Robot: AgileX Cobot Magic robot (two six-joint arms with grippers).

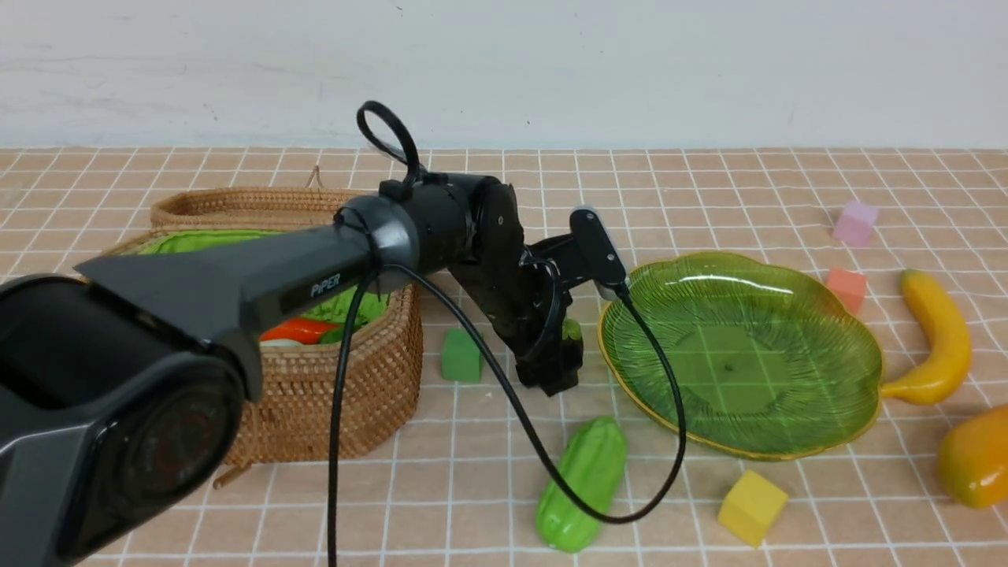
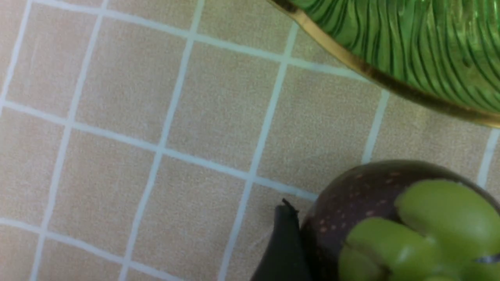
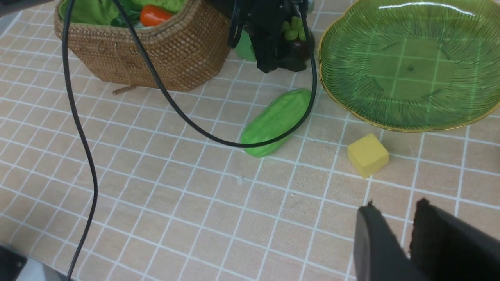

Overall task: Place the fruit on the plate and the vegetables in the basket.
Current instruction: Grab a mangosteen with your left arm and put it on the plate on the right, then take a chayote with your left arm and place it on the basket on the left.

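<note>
The dark purple mangosteen (image 2: 351, 203) with its green cap (image 1: 572, 329) sits on the tiles just left of the green plate (image 1: 740, 346). My left gripper (image 1: 561, 368) is down around it, and one finger (image 2: 283, 246) lies against its side; the other finger is out of view. The plate is bare. The banana (image 1: 941, 339) and mango (image 1: 975, 457) lie to the right of it. A bumpy green gourd (image 1: 587, 484) lies in front. The carrot (image 1: 295, 331) is in the basket (image 1: 346, 378). My right gripper (image 3: 395, 205) hovers over bare tiles, fingers slightly apart, holding nothing.
A green cube (image 1: 461, 356) stands between the basket and my left gripper. A yellow cube (image 1: 752, 506) lies in front of the plate, with pink (image 1: 855, 223) and salmon (image 1: 846, 287) cubes behind it. The left arm's black cable (image 1: 535, 441) hangs across the gourd.
</note>
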